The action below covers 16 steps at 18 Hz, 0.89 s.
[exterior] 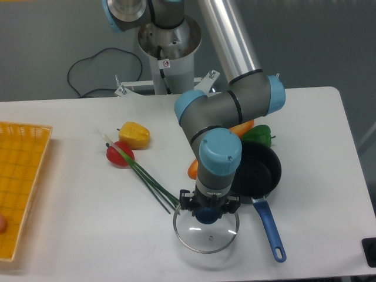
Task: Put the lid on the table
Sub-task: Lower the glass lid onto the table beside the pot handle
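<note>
The round clear glass lid (204, 234) with a thin metal rim lies low over the white table (76, 223), front centre, just left of the pot. Its dark blue ball knob (206, 215) sits between the fingers of my gripper (207, 212), which points straight down and is shut on the knob. Whether the rim touches the tabletop I cannot tell. The arm's wrist hides the far edge of the lid.
A dark pot (256, 170) with a blue handle (268, 226) stands right of the lid. Green chives (147, 181) run up to the lid's left edge. A red pepper (119, 155), yellow pepper (134, 134), orange carrot (193, 169) and green pepper (258, 134) lie behind. A yellow mesh basket (17, 182) is far left.
</note>
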### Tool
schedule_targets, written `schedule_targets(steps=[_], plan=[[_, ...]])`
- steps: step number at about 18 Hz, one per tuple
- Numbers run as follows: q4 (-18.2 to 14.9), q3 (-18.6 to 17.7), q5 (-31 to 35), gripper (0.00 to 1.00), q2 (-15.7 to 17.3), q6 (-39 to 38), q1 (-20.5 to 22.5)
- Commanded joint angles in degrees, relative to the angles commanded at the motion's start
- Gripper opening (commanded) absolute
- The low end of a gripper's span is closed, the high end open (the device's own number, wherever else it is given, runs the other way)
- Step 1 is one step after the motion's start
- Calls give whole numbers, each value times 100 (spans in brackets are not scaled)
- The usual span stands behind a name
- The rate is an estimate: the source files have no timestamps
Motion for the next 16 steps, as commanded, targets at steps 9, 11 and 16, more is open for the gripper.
schedule_targets(steps=[9,11,16], plan=[[17,26,35,53,-193,71,18],[61,53,35,53,-255,71,26],[123,167,35,53,-395,71,26]])
